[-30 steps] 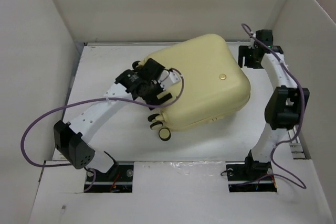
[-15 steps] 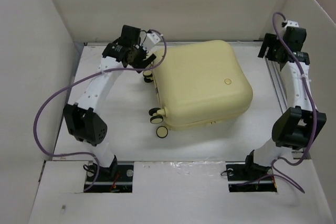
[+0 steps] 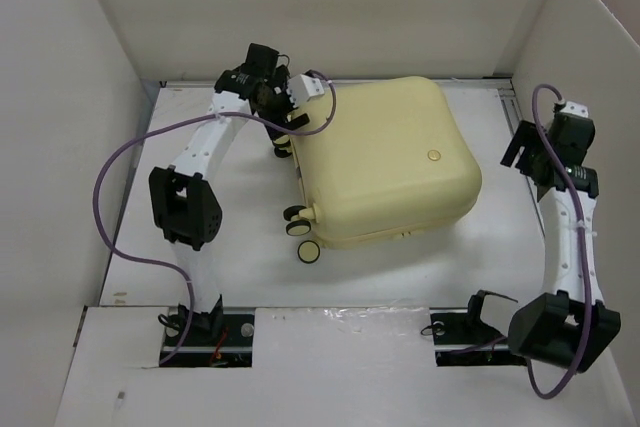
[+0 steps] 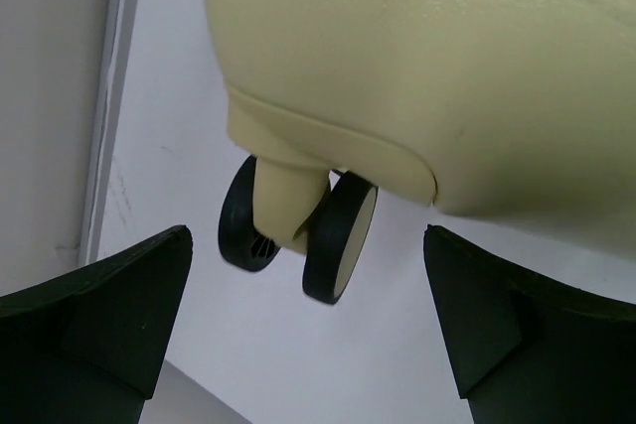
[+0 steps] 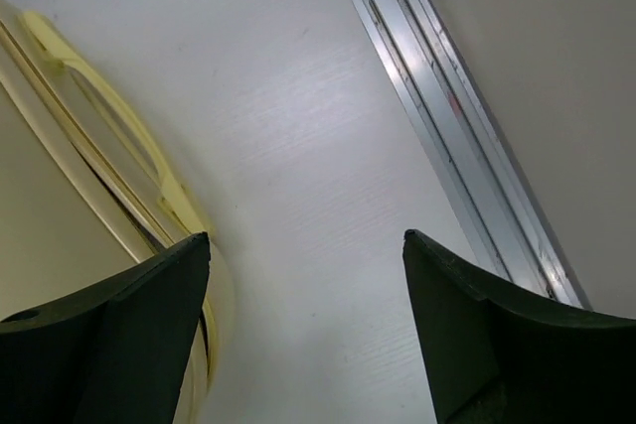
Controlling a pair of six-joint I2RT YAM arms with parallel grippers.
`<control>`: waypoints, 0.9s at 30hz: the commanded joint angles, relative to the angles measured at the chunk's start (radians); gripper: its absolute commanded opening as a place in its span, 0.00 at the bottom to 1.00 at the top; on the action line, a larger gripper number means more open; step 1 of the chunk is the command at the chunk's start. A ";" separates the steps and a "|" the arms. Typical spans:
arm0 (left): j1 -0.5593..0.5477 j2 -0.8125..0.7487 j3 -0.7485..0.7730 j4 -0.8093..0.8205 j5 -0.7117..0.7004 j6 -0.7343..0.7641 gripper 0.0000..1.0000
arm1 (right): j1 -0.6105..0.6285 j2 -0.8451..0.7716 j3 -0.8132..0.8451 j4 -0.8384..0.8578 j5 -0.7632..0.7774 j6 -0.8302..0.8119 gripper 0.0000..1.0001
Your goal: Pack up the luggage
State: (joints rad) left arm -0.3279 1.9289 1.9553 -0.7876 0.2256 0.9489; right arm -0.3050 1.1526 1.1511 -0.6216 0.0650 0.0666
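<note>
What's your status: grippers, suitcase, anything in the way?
Left gripper open, empty, at black twin wheel. Right gripper open, empty, beside yellow handle. Pale yellow hard-shell suitcase lying shut on white table. No obstruction seen.

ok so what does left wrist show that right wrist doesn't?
Only left wrist: a twin caster wheel under the corner of the luggage, straight ahead of the open left gripper. Only right wrist: the carry handle on the shell's side and a metal rail along the table edge, beyond the fingers of the open right gripper. Both: pale yellow shell, white table, nothing held.
</note>
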 commanded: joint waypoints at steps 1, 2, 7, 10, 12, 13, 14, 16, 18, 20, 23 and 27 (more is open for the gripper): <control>0.001 0.025 0.040 0.020 0.017 -0.012 1.00 | -0.013 -0.071 -0.076 -0.013 0.105 0.093 0.83; 0.001 0.047 0.040 0.043 -0.005 -0.047 1.00 | -0.023 -0.094 -0.102 -0.013 0.105 0.120 0.83; 0.001 0.091 0.018 0.158 -0.097 -0.111 0.83 | -0.023 -0.291 -0.325 -0.013 0.087 0.326 0.78; 0.001 0.102 0.017 0.159 -0.092 -0.134 0.50 | 0.013 -0.378 -0.435 -0.023 0.087 0.427 0.71; 0.001 0.102 0.008 0.149 -0.074 -0.144 0.08 | 0.043 -0.436 -0.474 -0.035 0.113 0.467 0.68; 0.001 0.087 -0.011 0.149 -0.063 -0.162 0.00 | 0.070 -0.447 -0.488 -0.046 0.113 0.484 0.65; 0.001 0.078 -0.025 0.149 -0.063 -0.177 0.00 | 0.081 -0.447 -0.516 -0.037 0.113 0.495 0.63; 0.001 0.035 -0.079 0.160 -0.039 -0.177 0.00 | 0.102 -0.429 -0.534 0.006 0.081 0.504 0.57; 0.001 0.003 -0.117 0.171 -0.026 -0.177 0.00 | 0.157 -0.362 -0.534 0.029 0.081 0.536 0.56; 0.001 -0.052 -0.176 0.171 -0.026 -0.177 0.00 | 0.231 -0.309 -0.534 0.092 0.081 0.548 0.56; -0.034 -0.144 -0.298 0.171 -0.038 -0.167 0.00 | 0.312 -0.143 -0.477 0.211 0.069 0.558 0.56; -0.104 -0.310 -0.528 0.171 -0.109 -0.112 0.00 | 0.352 0.082 -0.337 0.408 -0.048 0.474 0.54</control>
State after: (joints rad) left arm -0.3359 1.7695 1.5528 -0.4793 0.0563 0.8631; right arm -0.0296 1.1076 0.6815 -0.5377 0.2062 0.5777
